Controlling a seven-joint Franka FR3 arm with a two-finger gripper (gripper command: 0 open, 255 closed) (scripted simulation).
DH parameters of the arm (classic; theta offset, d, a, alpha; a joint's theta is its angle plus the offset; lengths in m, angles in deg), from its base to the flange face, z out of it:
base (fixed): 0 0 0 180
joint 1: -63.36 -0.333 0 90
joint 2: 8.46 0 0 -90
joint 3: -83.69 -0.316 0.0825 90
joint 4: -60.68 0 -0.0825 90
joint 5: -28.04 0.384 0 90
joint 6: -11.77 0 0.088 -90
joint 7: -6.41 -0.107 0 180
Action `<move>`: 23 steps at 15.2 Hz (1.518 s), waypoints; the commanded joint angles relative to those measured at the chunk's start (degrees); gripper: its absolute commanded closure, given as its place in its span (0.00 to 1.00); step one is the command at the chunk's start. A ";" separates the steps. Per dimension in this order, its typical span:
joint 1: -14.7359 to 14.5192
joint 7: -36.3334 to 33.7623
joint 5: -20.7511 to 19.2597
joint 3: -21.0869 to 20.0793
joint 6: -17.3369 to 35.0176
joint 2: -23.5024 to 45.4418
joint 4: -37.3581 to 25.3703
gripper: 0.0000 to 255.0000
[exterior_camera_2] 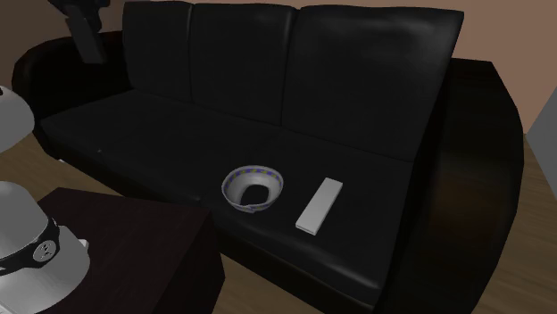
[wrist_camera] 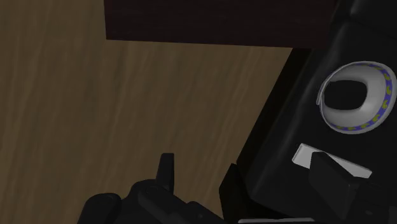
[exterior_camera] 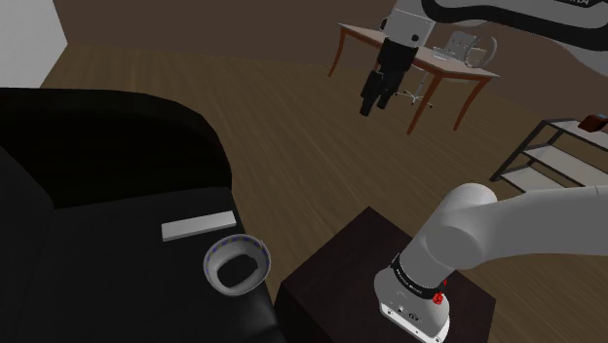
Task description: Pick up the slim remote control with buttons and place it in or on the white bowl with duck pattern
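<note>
The remote (exterior_camera: 198,226) is a slim, plain light-grey slab lying flat on the black sofa seat (exterior_camera: 107,244). Beside it, near the seat's front edge, stands the white bowl (exterior_camera: 235,264) with a blue rim band and small yellow marks. In the second exterior view the remote (exterior_camera_2: 320,205) lies just right of the bowl (exterior_camera_2: 253,188). My gripper (exterior_camera: 376,103) hangs high over the wooden floor, well away from both, open and holding nothing. In the wrist view the gripper (wrist_camera: 251,181) has its fingers wide apart; one fingertip (wrist_camera: 334,178) partly covers the remote (wrist_camera: 308,154), with the bowl (wrist_camera: 356,95) beyond.
The dark brown stand (exterior_camera: 390,263) carries the arm's base, close to the sofa's front. A wooden table (exterior_camera: 419,73) with small objects stands at the back, and a shelf unit (exterior_camera: 560,156) is at the shoulder view's right. Wooden floor (exterior_camera: 292,117) lies between.
</note>
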 commanded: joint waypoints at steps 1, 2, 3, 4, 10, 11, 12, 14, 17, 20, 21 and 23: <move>0.00 0.00 0.00 0.00 0.00 0.00 0.00 0.00; -0.57 0.61 0.16 -0.08 1.80 1.18 0.64 0.00; -1.15 1.22 0.32 -0.16 3.59 2.42 1.21 0.00; -1.72 1.84 0.49 -0.26 5.37 3.71 1.73 0.00; -5.15 5.62 1.57 -1.00 15.74 12.49 3.46 0.00; -5.70 6.26 1.77 -1.16 17.40 14.10 3.53 0.00; -6.24 6.91 1.97 -1.33 19.03 15.75 3.54 0.00; -7.34 8.20 2.36 -1.69 22.21 19.14 3.37 0.00; -8.90 10.15 2.95 -2.34 26.74 24.41 2.68 0.00; -10.38 12.08 3.49 -3.11 30.92 29.85 1.49 0.00; -10.85 12.71 3.65 -3.40 32.24 31.69 0.99 0.00; -11.73 13.96 3.94 -4.02 34.74 35.39 -0.17 0.00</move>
